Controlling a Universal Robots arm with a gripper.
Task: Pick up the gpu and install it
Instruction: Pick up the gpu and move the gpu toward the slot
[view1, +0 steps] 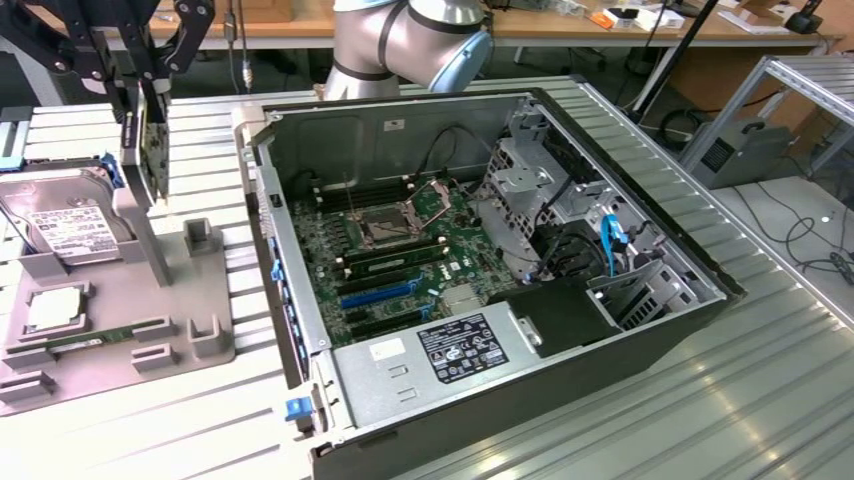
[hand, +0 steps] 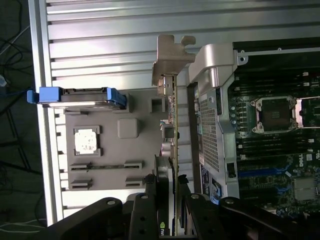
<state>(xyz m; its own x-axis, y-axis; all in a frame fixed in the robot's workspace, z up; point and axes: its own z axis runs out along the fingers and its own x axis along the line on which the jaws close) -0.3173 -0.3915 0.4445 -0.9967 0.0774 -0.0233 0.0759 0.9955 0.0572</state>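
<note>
currently the claw (view1: 144, 95) pinches the gpu (view1: 152, 160) by its upper edge. the card hangs upright over the tray (view1: 200, 335), at the exterior view's left, and appears lifted clear of it. pickup: done. installation: not done. the gpu is outside the case (view1: 694, 300), well apart from the blue slots (view1: 380, 295).

Jaws clamped on the gpu (hand: 173, 125), card seen edge-on with its silver bracket (hand: 170, 55) at the far end, lined up between the grey tray (hand: 110, 167) and the open PC case (hand: 214, 115). Tray carries a processor chip (hand: 86, 141) and a blue-railed hard drive (hand: 77, 96). Motherboard (hand: 272, 145) exposed inside the case, all on the slatted table (hand: 115, 40).
</note>
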